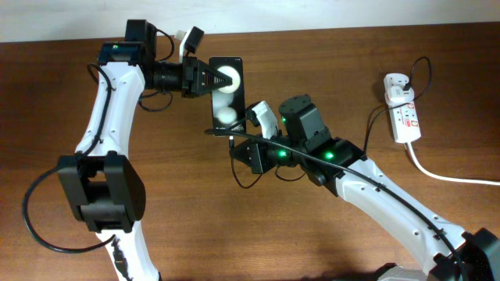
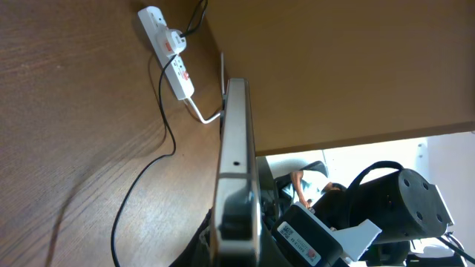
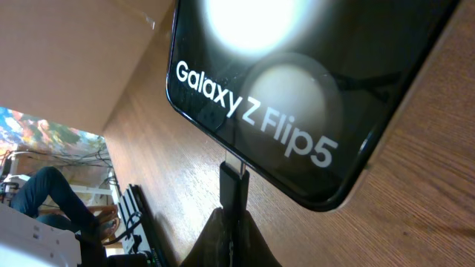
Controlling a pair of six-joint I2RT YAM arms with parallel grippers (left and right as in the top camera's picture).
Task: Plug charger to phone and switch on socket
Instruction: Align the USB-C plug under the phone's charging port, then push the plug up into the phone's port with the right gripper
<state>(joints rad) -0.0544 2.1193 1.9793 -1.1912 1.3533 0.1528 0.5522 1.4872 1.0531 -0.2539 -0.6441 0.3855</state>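
The black phone [image 1: 233,95] is held up above the table's middle back, with two white blobs on its face. My left gripper [image 1: 209,78] is shut on its far end; the left wrist view shows the phone edge-on [image 2: 236,141]. My right gripper [image 3: 234,241] is shut on the charger's black connector [image 3: 236,185], whose tip meets the phone's near edge below the "Galaxy Z Flip5" lettering [image 3: 252,111]. How deep it sits I cannot tell. The thin black charger cable [image 2: 141,172] runs to the white socket strip [image 1: 406,119], where its white plug head [image 1: 397,84] is plugged in.
The socket's thick white cord [image 1: 453,176] runs off to the right edge. The socket also shows in the left wrist view [image 2: 172,55]. The right arm [image 1: 375,187] crosses the table's right front, and the left arm [image 1: 105,117] stands along the left side.
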